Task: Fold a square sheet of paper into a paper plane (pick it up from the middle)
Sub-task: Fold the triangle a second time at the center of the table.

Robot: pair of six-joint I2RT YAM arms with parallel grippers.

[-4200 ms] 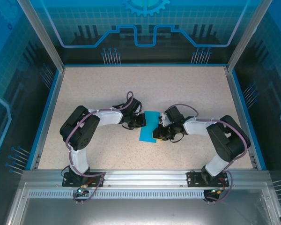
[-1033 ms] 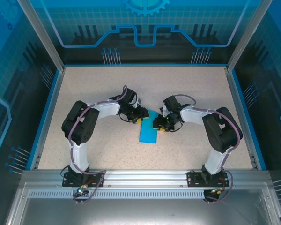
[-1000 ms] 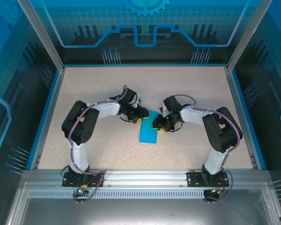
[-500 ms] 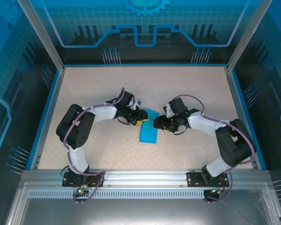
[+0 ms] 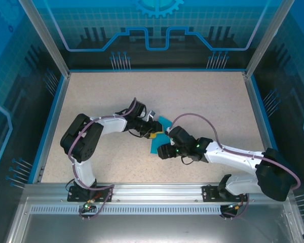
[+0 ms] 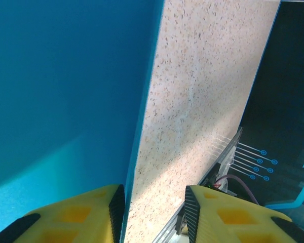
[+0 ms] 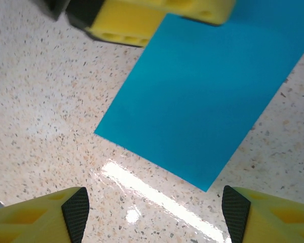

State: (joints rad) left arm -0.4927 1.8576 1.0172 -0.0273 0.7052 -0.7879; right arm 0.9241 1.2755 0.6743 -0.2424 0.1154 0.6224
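The square sheet of paper lies mid-table as a flat, folded cyan-blue oblong; a paper plane is out of view. My left gripper sits low at the sheet's far left part. In the left wrist view the paper runs under the left fingertip, and bare table shows between the jaws of that gripper, which stands open. My right gripper hovers over the sheet's near end. Its jaws are wide open, with the paper's near corner just ahead of them.
The speckled table has a raised blue rim with dark enclosure walls beyond it. An aluminium rail carries both arm bases at the near edge. The right arm's forearm stretches low across the near right of the table.
The right arm swung from the sheet's right side round to its near end and opened its jaws wider. The left gripper stayed at the far left part of the sheet.
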